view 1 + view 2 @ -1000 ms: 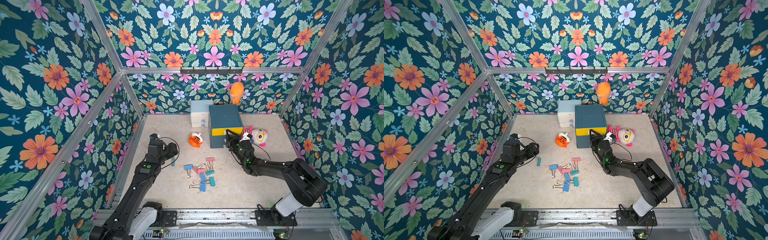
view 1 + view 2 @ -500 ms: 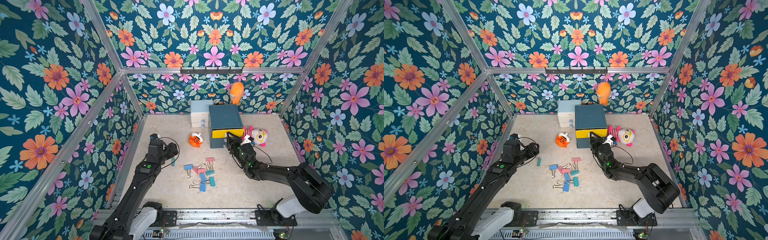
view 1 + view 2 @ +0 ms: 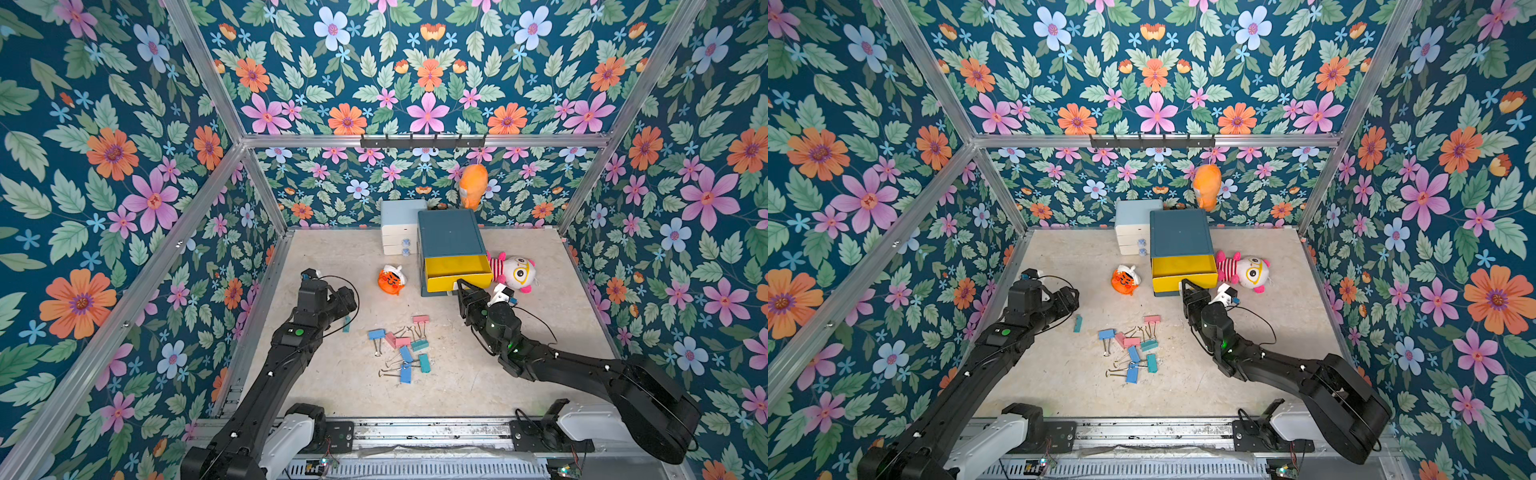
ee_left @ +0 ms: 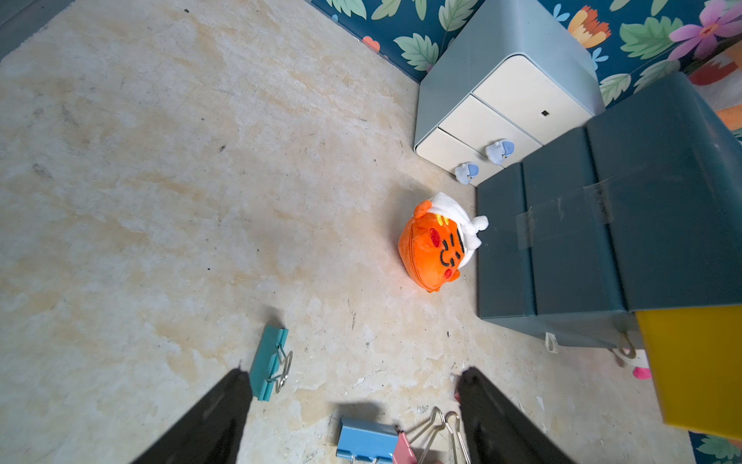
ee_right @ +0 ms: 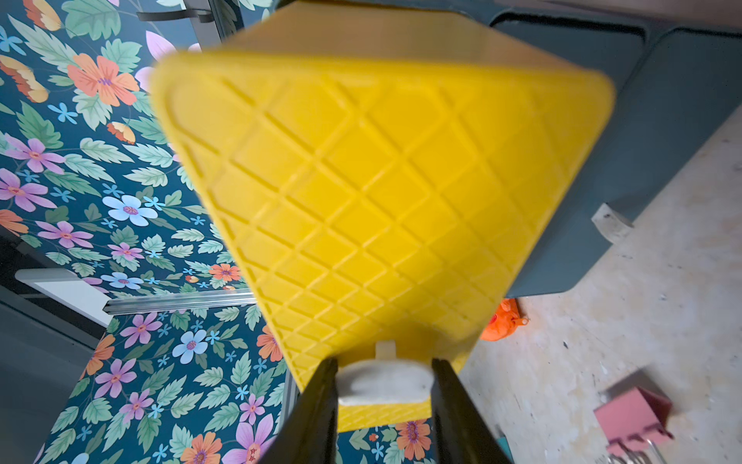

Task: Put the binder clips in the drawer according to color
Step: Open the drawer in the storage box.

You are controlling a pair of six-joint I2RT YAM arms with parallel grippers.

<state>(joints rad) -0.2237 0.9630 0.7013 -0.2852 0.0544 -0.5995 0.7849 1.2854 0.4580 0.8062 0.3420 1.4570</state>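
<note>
Our right gripper (image 5: pixel 383 363) has its jaws drawn in narrow on the white pull (image 5: pixel 381 387) of the yellow drawer (image 5: pixel 361 180), one finger pressed to each side of it. That drawer stands partly out of the teal cabinet (image 3: pixel 449 232) at the back of the table (image 3: pixel 332 257), and in both top views we see only bare yellow inside.

Our left gripper (image 4: pixel 353 370) is spread wide and holds nothing. It hangs low over the table, with a lone teal clip (image 4: pixel 268 363) just beside one finger and a blue clip (image 4: pixel 367 440) between the two.

The rest of the binder clips (image 3: pixel 401 345) lie in a loose heap in the middle of the table, blue, teal and pink mixed, some touching. We judge the sorting not yet begun: one drawer is open, every clip we can see is on the table, and the lower teal drawers look closed.

An orange plush (image 3: pixel 390 280) and a striped doll (image 3: pixel 513 272) flank the cabinet.
</note>
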